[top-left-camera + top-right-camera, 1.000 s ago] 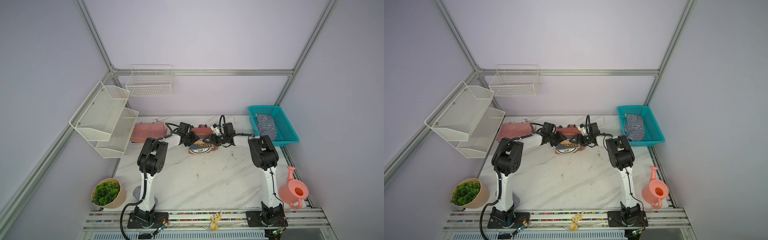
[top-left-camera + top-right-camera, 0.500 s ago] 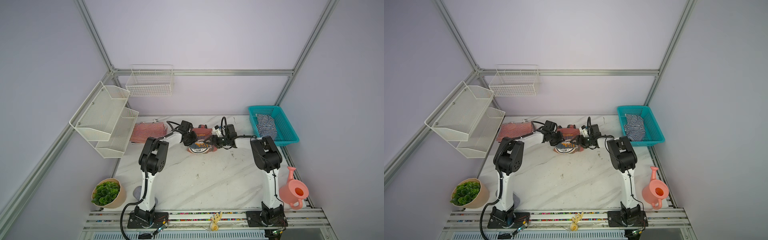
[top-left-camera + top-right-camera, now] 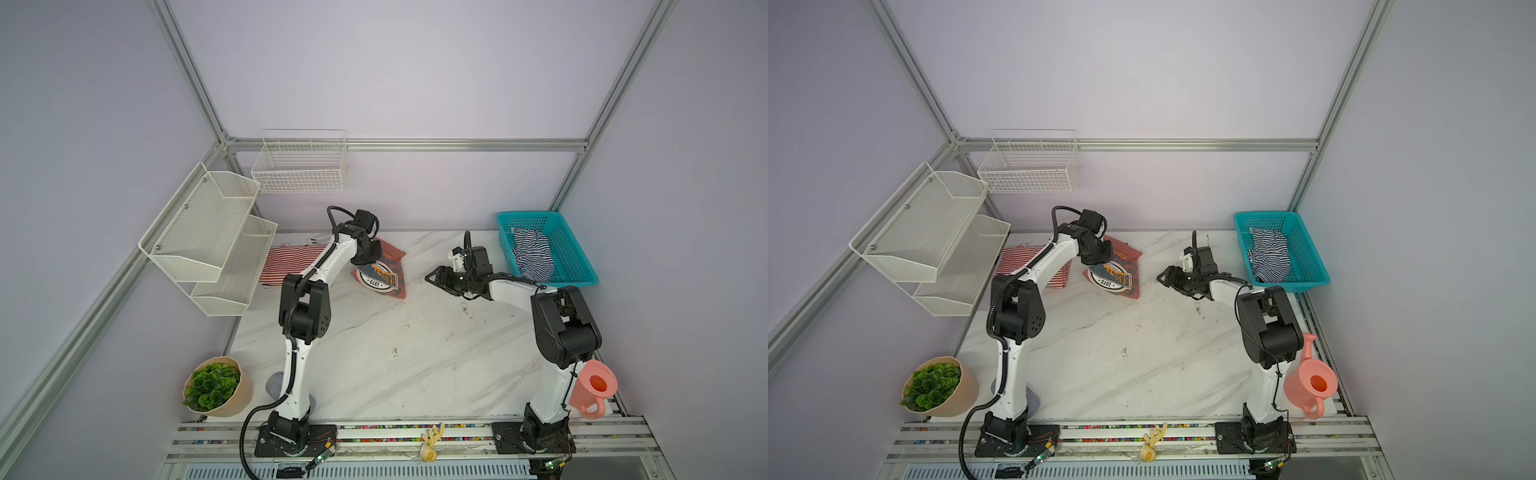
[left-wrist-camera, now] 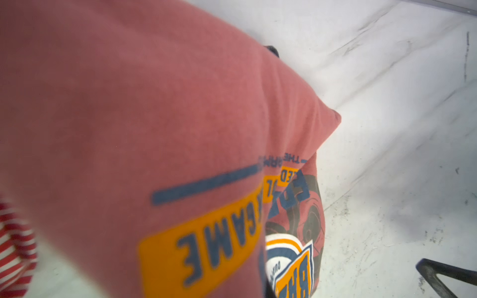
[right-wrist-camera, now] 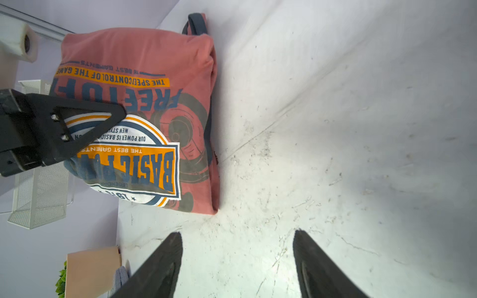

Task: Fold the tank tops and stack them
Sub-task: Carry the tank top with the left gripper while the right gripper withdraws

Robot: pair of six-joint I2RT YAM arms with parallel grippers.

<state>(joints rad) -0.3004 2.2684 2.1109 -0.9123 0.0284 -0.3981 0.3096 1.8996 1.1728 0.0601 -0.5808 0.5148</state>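
Left gripper [image 3: 369, 257] is clamping salmon tank top [image 3: 380, 279]; right gripper [image 5: 237, 233] is gaping, empty.
Red-and-white striped top [image 4: 13, 245] is showing in left wrist view, not right.

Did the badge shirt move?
Yes. The badge shirt has slid left, away from the teal basket and toward the white shelf, pinched by the shut left gripper.

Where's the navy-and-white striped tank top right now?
In both top views the navy-and-white striped tank top lies crumpled inside the teal plastic basket, at the far right corner of the white marble table.
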